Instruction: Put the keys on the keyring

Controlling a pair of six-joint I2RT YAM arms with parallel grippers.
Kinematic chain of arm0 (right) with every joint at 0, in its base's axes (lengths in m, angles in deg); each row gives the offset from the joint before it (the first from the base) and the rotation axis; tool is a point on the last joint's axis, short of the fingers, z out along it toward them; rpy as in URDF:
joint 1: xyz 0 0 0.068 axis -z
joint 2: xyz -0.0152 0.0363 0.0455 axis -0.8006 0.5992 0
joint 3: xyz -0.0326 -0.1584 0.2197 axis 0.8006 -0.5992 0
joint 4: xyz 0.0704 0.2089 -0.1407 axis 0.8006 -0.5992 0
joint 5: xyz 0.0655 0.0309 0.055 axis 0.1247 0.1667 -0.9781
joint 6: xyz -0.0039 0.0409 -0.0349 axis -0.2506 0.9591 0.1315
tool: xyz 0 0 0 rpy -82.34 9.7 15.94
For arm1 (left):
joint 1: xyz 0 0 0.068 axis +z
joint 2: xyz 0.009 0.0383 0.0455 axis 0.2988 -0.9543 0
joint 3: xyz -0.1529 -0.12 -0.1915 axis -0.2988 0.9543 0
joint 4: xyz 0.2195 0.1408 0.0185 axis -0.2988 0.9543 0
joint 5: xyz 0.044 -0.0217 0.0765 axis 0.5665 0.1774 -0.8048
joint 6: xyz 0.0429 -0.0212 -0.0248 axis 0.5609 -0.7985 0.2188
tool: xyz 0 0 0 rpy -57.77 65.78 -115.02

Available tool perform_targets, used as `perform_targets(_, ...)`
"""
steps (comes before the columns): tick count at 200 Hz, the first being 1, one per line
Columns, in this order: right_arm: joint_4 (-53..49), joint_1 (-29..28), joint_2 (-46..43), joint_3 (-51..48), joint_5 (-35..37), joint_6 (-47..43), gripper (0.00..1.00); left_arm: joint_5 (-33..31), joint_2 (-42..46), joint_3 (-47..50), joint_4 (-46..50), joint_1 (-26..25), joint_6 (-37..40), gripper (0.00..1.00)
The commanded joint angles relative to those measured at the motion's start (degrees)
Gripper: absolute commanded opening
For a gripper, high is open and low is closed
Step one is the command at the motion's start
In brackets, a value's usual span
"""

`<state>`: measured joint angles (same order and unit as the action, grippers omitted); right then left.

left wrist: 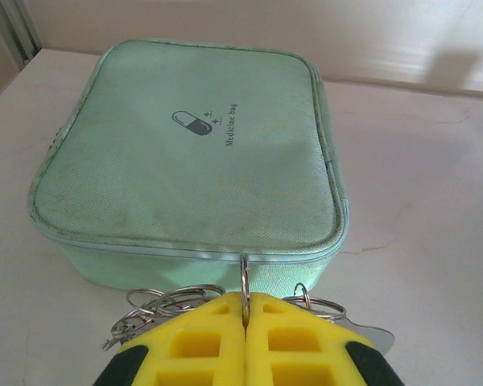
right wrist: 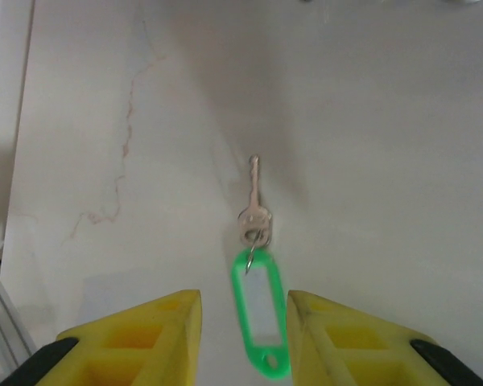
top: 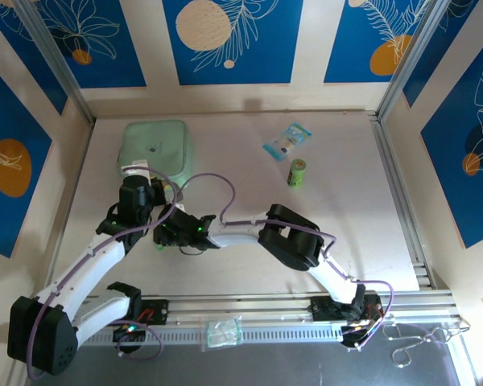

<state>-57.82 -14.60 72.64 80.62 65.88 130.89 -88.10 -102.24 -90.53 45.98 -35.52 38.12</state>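
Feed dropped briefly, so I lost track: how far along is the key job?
Done: the left gripper is shut on the keyring, in front of the medicine bag. In hand: the right gripper is open, fingers either side of the green-tagged key lying on the table, ungripped. Left: grip that key and thread it on the ring.

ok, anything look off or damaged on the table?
Thin jagged crack-like line runs down the tabletop beside the key. Clear packet sits on the near rail, off the tabletop.
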Motion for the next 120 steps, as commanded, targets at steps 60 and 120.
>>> perform_targets(60, -3.6, 0.1, 4.9, 7.3, 0.9, -0.4, 0.29, 0.5, 0.4, 0.4, -3.0, 0.6, -0.8, 0.00)
perform_targets(120, -6.6, -0.6, 6.8, 9.7, 1.8, -0.8, 0.24, 0.7, 0.7, 0.7, -3.3, 0.6, -0.5, 0.00)
